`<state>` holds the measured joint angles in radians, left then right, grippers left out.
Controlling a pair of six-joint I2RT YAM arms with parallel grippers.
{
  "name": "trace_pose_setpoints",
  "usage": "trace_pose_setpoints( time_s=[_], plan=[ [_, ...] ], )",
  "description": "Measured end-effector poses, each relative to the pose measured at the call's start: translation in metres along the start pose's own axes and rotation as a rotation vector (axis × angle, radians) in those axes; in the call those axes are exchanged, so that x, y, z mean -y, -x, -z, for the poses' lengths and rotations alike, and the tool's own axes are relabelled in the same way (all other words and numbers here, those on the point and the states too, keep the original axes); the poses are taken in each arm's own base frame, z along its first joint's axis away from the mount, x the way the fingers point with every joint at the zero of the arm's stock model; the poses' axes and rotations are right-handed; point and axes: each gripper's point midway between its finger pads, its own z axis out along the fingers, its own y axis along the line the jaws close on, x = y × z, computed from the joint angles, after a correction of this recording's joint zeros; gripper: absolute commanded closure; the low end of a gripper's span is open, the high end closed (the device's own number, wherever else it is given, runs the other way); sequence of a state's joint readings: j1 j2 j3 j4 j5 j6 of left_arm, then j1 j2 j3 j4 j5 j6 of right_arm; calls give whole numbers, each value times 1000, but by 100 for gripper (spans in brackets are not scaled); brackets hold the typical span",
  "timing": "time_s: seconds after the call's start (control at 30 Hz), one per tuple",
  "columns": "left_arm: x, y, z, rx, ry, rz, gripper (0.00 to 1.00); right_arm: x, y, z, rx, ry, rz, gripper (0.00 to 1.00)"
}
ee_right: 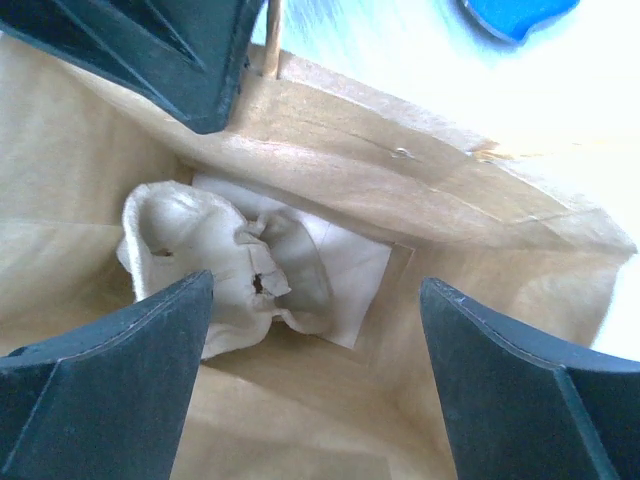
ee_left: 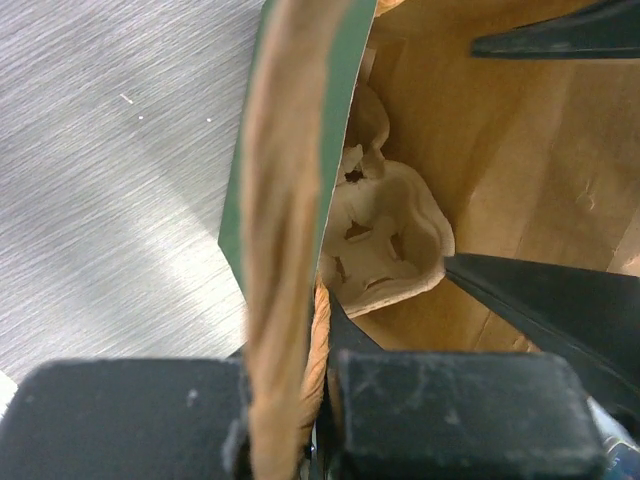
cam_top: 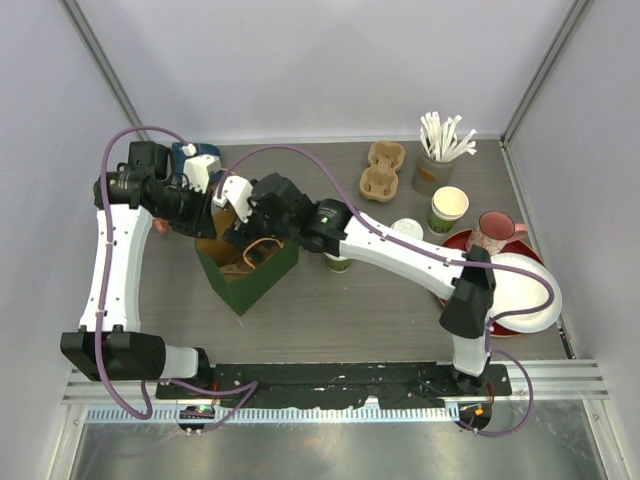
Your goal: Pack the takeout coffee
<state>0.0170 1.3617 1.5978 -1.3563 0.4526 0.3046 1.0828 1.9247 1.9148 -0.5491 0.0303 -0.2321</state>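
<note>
Top view: a green paper bag (cam_top: 255, 285) stands open on the tabletop (cam_top: 330, 310), at about 9 o'clock from the tabletop's centre. The left tool (cam_top: 207, 215) meets the bag's rim at 11 o'clock. In the left wrist view, the left tool (ee_left: 285, 400) is pressed together on the bag's wall (ee_left: 290, 150), pinching it. The right tool (cam_top: 250, 235) reaches into the bag's mouth from 3 o'clock. In the right wrist view its fingers (ee_right: 120, 340) are spread and hold nothing, and it hangs (ee_right: 315, 290) over a pulp cup carrier (ee_right: 200, 250) lying on the bag's floor (ee_right: 400, 180); the carrier (ee_left: 385, 230) sits close to the pinched wall. The takeout coffee stands outside the bag, at 3 o'clock from it. One lidded cup (cam_top: 407, 228) stands beyond the right forearm, near a stack of lidless cups (cam_top: 448, 210). A second green cup (cam_top: 338, 263) stands partly hidden under that forearm. An empty carrier (cam_top: 382, 170) lies at 1 o'clock from the bag.
</note>
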Motion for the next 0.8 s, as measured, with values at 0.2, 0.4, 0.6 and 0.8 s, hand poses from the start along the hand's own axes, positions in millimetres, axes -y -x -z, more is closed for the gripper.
trace_pose_setpoints(
  time_s=[0.2, 0.4, 0.6, 0.8],
  plan=[
    [-1, -1, -1, -4, -1, -9, 100, 6, 33, 33, 149, -23, -25, 11],
    [0, -1, -1, -4, -5, -21, 100, 10, 57, 48, 245, -37, -40, 11],
    [0, -1, -1, -2, -5, -30, 100, 7, 76, 71, 312, -9, -50, 11],
    [1, -1, 1, 7, -7, -49, 100, 11, 103, 120, 412, -8, -54, 11]
  ],
)
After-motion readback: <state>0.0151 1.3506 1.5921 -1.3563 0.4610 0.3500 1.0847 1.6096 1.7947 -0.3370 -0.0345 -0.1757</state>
